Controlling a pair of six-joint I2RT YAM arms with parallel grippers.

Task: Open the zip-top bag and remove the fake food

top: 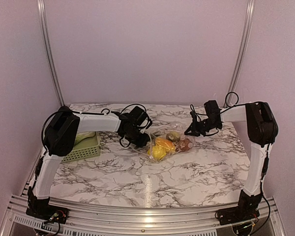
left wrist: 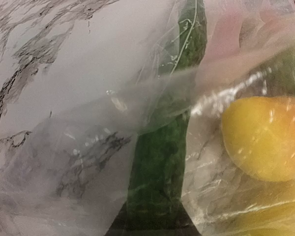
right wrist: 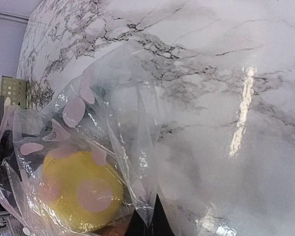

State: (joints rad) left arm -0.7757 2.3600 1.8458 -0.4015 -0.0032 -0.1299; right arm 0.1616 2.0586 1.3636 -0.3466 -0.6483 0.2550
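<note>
The clear zip-top bag (top: 155, 140) rests between my two grippers on the marble table, with the fake food inside. It holds a yellow piece (top: 158, 153), an orange piece (top: 165, 143), a brown one (top: 183, 145) and a small green one (top: 173, 135). My left gripper (top: 140, 138) is shut on a long green vegetable in the bag. In its wrist view the film (left wrist: 88, 162) covers the long green vegetable (left wrist: 160, 162) and a yellow piece (left wrist: 263, 137). My right gripper (top: 189, 132) pinches the bag's right edge (right wrist: 152, 211), next to a yellow piece (right wrist: 78, 196).
A pale green plastic basket (top: 84, 146) stands at the table's left, under the left arm, and shows in the right wrist view (right wrist: 10, 91). White marble tabletop (top: 152, 182) lies in front of the bag. Aluminium frame posts stand at the back corners.
</note>
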